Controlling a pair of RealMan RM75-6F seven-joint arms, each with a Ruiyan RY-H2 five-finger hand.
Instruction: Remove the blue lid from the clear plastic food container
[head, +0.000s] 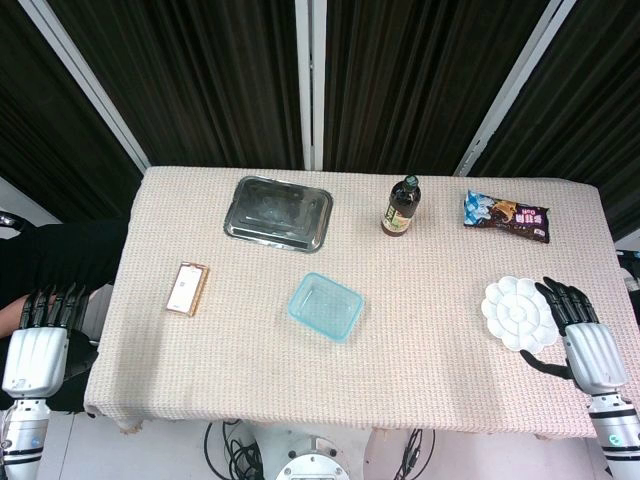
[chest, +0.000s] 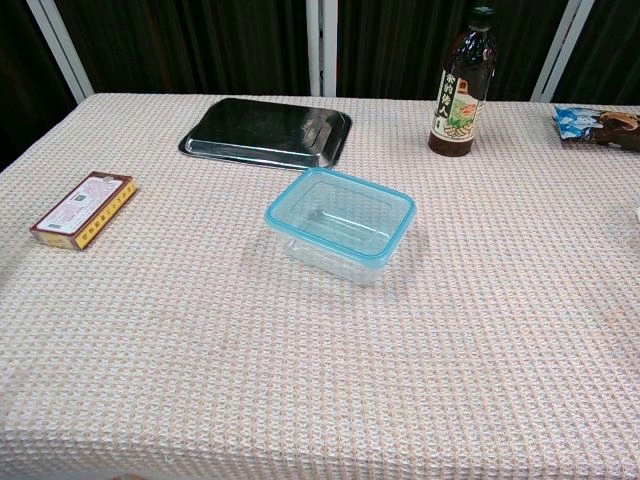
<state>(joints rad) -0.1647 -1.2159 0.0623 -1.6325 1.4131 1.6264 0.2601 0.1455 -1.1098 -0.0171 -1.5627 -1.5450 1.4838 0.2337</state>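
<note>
this looked like a lab or test room set up for robot work, not a home: a table (head: 420, 300) under a woven cloth stood before black curtains (head: 220, 80) with white poles, and loose cables (head: 235, 455) lay on the floor beneath.

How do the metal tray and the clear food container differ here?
The metal tray is dark, shallow and opaque; the food container is clear, deeper, with a blue lid. The tray is larger and lies nearer the table's far edge; the container sits mid-table. Both are rectangular, and neither hand touches them.
</note>
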